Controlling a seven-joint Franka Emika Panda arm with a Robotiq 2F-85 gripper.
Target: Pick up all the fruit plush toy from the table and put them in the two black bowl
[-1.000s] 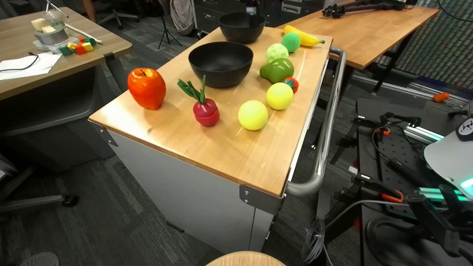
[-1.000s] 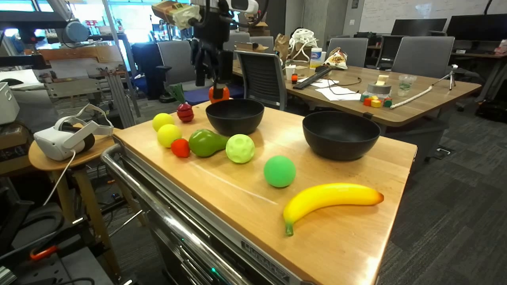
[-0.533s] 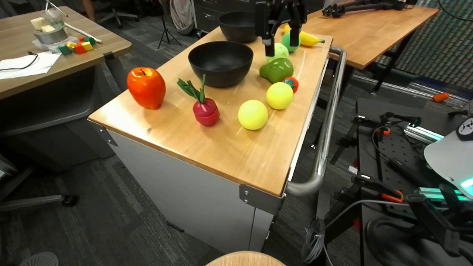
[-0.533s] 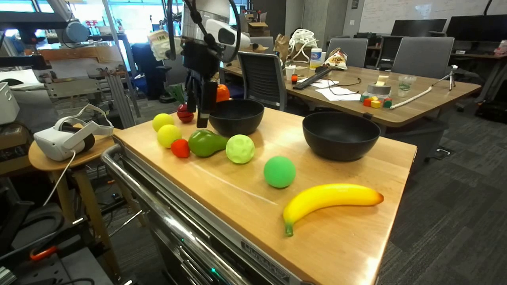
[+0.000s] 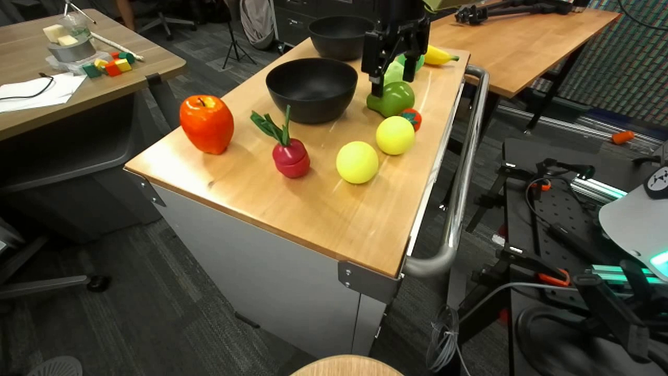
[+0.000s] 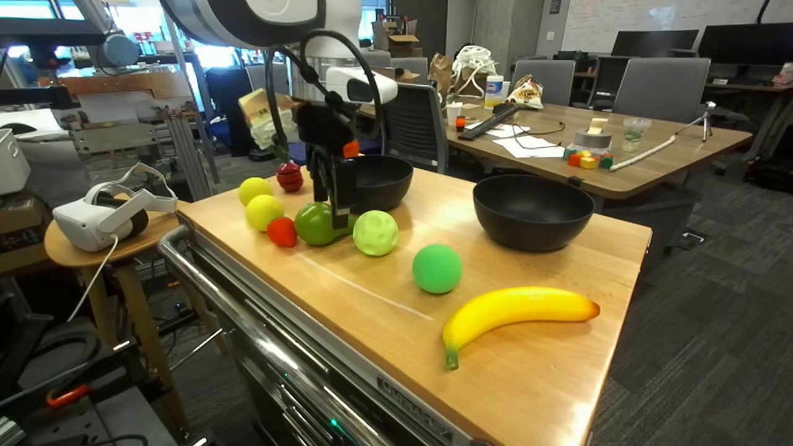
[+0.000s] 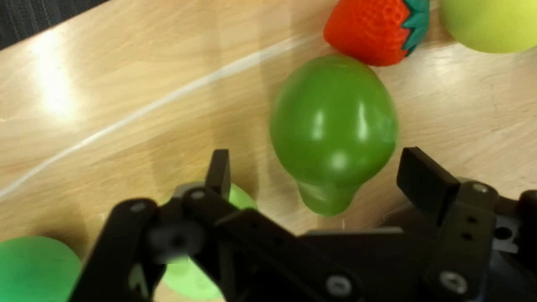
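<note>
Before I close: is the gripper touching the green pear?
Apart: the wrist view shows tabletop between the green pear and both fingers of the gripper.

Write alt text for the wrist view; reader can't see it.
Open black fingers stand either side of a glossy green pear-shaped toy on a wooden tabletop, not gripping it. A red strawberry toy sits by its wide end, beside a yellow ball; bottom left are a green ball and a partly hidden light-green ball.

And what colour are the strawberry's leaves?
Bluish green: the leaves on the red strawberry show best in the wrist view.
</note>
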